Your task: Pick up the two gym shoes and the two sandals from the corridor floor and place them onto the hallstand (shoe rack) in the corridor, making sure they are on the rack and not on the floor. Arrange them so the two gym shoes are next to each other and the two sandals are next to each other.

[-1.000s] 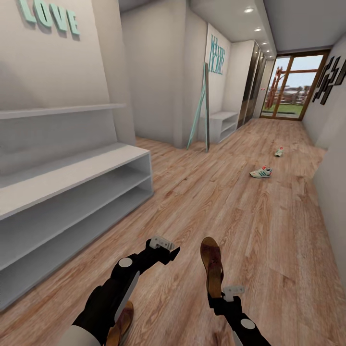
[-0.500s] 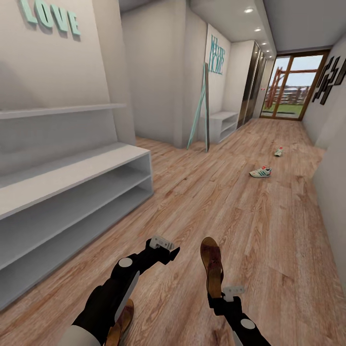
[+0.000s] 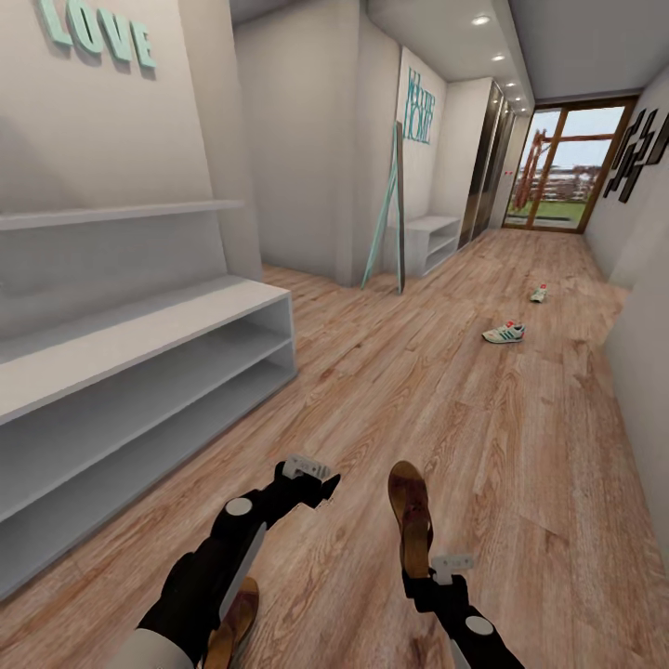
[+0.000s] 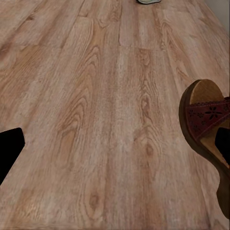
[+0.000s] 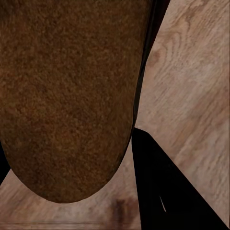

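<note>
I have one brown sandal (image 3: 410,516) clamped in my right gripper (image 3: 437,569), held by its heel end with the toe pointing away from me down the corridor, and in the right wrist view its sole (image 5: 67,96) sits tight against a dark finger (image 5: 163,187). My left gripper (image 3: 311,474) hangs over bare planks of the corridor floor (image 3: 483,446) with nothing in it; its fingers look spread in the left wrist view, one dark tip (image 4: 9,148) at the edge and plain wood between. The second sandal (image 3: 234,618) lies on the floor close under my left forearm, partly hidden by it. The white hallstand (image 3: 139,390) stands to my left, its flat top and both open tiers bare, so I judge the task is at its start: first sandal in hand, nothing racked yet. The two gym shoes wait well down the corridor on the floor, the nearer gym shoe (image 3: 505,333) and the farther gym shoe (image 3: 539,295) apart from each other. The next move, as I judge it, calls either for bringing my left fingers back and down onto the second sandal (awkward, since it lies almost beneath the arm) or for turning toward the hallstand and laying the held sandal flat on a shelf, leaving room beside it for its mate. Whichever I choose, the sandal should go in level, sole down, clear of the shelf edge.
</note>
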